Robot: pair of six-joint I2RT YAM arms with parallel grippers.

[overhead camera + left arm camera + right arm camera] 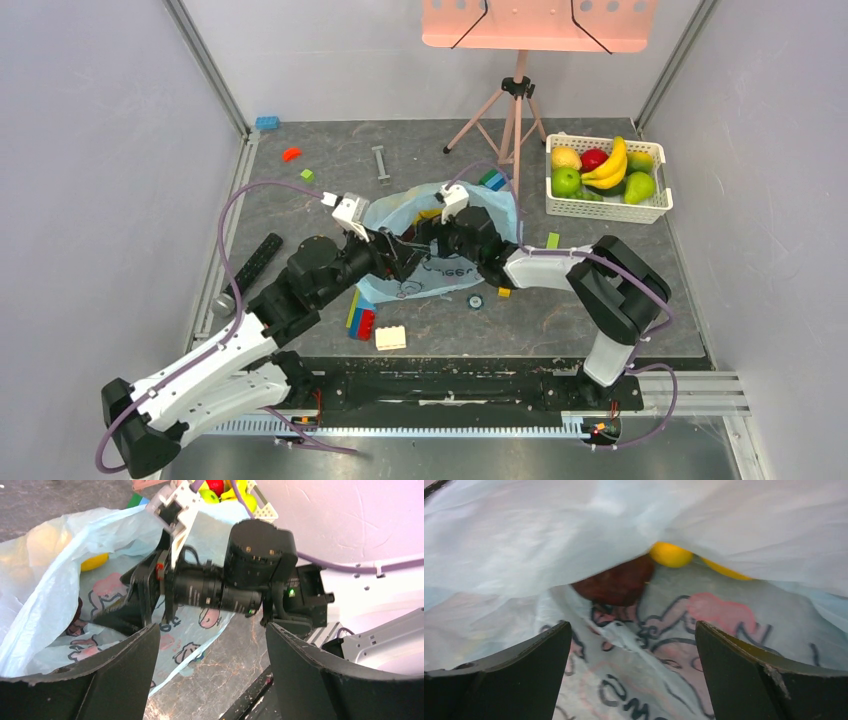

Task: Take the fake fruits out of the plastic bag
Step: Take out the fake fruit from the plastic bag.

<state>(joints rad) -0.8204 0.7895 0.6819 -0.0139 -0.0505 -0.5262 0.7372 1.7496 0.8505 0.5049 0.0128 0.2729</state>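
Note:
The light-blue plastic bag with pink cartoon print lies crumpled mid-table. My right gripper is open and empty, pushed into the bag's mouth. In the right wrist view the jaws stand wide over the printed bag floor. Just ahead lie a dark maroon fruit and a yellow fruit, with a second yellow piece under the top sheet. My left gripper is open and empty high above the bag. The left wrist view shows the bag and a yellow fruit inside.
A white slotted basket with apples, pear and bananas stands at the back right. A tripod stands behind the bag. Coloured blocks and a cream block lie near the front. A black microphone lies at the left.

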